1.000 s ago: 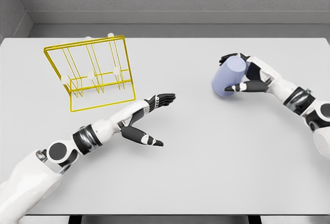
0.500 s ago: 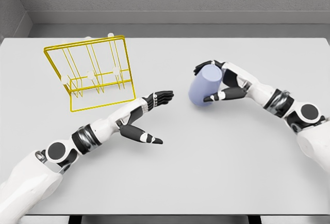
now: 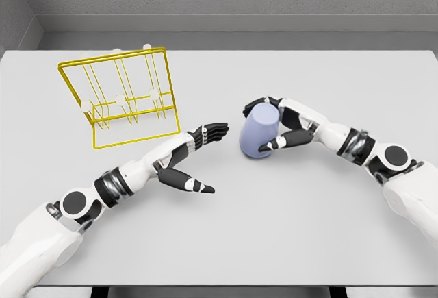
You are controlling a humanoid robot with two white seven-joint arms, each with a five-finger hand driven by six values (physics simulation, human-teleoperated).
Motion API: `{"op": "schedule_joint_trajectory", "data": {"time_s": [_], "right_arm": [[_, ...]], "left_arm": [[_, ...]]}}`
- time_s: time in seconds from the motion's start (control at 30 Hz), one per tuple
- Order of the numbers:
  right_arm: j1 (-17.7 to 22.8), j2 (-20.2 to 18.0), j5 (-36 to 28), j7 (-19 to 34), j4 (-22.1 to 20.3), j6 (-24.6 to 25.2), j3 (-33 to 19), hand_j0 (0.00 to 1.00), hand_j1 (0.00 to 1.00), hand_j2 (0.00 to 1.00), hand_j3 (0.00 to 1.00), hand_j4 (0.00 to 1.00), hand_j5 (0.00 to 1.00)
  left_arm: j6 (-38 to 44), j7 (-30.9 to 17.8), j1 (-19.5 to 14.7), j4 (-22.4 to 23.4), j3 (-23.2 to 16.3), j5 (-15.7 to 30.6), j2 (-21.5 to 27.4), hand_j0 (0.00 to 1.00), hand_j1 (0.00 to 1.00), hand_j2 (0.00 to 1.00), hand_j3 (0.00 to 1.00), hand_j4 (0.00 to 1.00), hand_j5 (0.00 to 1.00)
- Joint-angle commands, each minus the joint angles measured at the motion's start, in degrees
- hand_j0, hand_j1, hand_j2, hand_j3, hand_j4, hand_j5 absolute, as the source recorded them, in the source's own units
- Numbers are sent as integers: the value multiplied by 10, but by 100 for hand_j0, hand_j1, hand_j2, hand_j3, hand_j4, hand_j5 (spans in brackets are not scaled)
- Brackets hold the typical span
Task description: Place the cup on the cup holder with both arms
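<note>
Right hand (image 3: 277, 128) is carrying the cup (image 3: 260, 130) leftward toward table centre, fingers wrapping its sides. Left hand (image 3: 193, 156) is waiting just beside it, fingers spread, holding nothing. Cup is tilting, near the table (image 3: 308, 229), well apart from the yellow cup holder (image 3: 123, 96). Probably light, rigid, smooth-walled; taking it around the body looks best.

No readable text, label, number or sign shows anywhere.
</note>
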Motion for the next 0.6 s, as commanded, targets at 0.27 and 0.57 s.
{"op": "schedule_joint_trajectory", "data": {"time_s": [0.27, 0.57], "right_arm": [[0, 0, 5, 0, 5, 3, 11, 74, 74, 74, 74, 74, 74], [-1, 0, 22, 0, 3, 4, 13, 98, 98, 98, 98, 98, 98]], "left_arm": [[2, 0, 0, -1, 1, 3, 3, 100, 100, 100, 100, 100, 100], [1, 4, -6, 32, 13, -5, -11, 100, 100, 100, 100, 100, 100]]}}
